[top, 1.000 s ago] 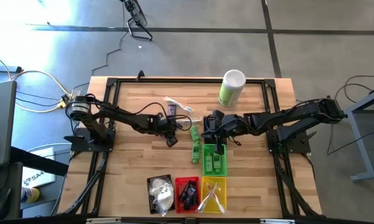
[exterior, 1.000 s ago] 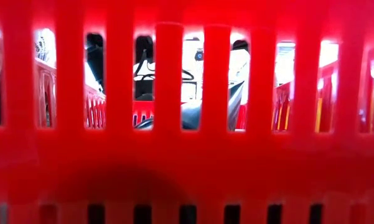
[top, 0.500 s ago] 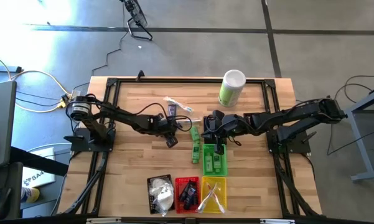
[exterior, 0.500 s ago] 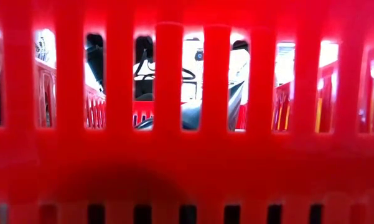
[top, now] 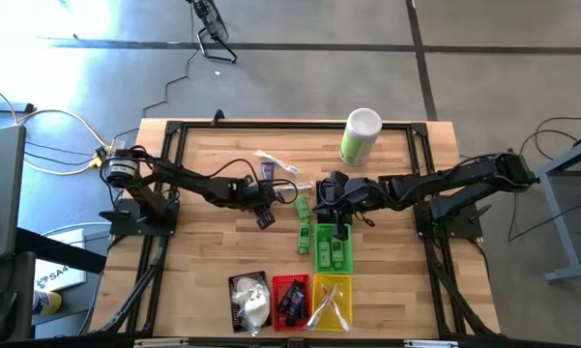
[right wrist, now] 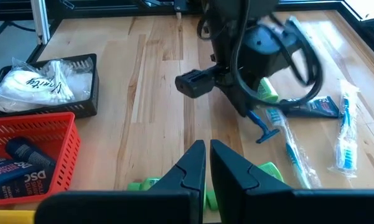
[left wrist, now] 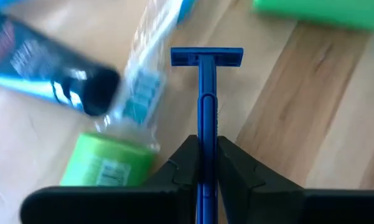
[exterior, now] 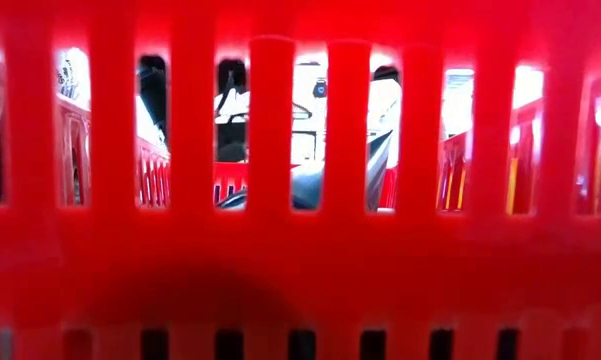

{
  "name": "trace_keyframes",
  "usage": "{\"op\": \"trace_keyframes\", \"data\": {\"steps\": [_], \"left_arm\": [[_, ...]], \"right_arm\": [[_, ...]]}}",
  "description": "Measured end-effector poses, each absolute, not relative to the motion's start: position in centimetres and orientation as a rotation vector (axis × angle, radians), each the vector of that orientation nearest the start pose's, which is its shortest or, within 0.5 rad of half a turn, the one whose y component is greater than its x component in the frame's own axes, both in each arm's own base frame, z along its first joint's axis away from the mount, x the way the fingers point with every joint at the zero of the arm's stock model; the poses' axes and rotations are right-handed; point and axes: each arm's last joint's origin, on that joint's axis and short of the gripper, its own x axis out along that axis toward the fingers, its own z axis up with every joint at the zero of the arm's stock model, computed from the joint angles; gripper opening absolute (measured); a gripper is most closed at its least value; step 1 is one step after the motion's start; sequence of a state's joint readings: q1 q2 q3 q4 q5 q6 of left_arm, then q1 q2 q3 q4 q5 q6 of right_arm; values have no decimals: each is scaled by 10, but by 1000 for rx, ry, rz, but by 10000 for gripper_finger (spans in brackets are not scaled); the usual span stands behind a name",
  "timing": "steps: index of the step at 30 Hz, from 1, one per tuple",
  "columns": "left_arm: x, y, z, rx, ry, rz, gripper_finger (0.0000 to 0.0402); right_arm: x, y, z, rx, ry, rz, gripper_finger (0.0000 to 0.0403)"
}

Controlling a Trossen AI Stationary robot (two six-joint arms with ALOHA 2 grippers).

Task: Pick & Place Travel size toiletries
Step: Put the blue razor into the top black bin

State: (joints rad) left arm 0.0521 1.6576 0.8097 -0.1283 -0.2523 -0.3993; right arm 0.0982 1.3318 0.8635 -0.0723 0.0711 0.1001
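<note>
My left gripper (top: 275, 196) is at the table's middle, shut on a blue razor (left wrist: 206, 57). Beside the razor lie a dark blue tube (left wrist: 43, 78), a clear-wrapped toothbrush (left wrist: 143, 93) and a small green bottle (left wrist: 106, 165). The right wrist view shows the left gripper (right wrist: 249, 106) with the razor (right wrist: 261, 129) slanting down from it. My right gripper (right wrist: 206, 149) is shut and touches nothing; it hovers over the far end of the green basket (top: 334, 246), where green bottles (right wrist: 143, 185) lie. My left gripper pinches the razor's thin handle (left wrist: 206, 134) between its two fingers, which lie along the handle. The razor's head (left wrist: 206, 57) sticks out past the fingertips and points down at the table. I cannot tell whether the head touches the bare wood under it.
Black (top: 249, 302), red (top: 290, 302) and yellow (top: 332, 302) baskets stand in a row at the near edge. The red basket's wall (exterior: 300, 260) fills the low view. A tall green-and-white canister (top: 360, 135) stands at the far edge. Bare wood shows on the table's left and right.
Through the red basket's slots in the low view, the dark shape of an arm beyond it has shifted a little. The high view shows both arms and the toiletries where they were.
</note>
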Motion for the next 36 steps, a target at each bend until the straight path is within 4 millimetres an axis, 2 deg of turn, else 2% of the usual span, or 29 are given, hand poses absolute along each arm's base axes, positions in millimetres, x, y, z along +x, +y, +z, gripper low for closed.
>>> {"op": "trace_keyframes", "data": {"steps": [5, 11, 15, 24, 36], "left_arm": [[300, 23, 167, -226, 818, 432, 37], [289, 29, 206, -180, 683, 407, 37], [283, 35, 232, -138, 552, 377, 38], [276, 38, 289, -33, 162, 210, 38], [276, 29, 318, -13, -114, -60, 38]], "right_arm": [[280, 26, 259, 60, 531, 26, 16], [269, 25, 272, 63, 494, 28, 16], [264, 25, 281, 38, 460, 36, 16], [263, 24, 284, -35, 433, 46, 16], [272, 25, 298, -119, 252, 55, 16]]}}
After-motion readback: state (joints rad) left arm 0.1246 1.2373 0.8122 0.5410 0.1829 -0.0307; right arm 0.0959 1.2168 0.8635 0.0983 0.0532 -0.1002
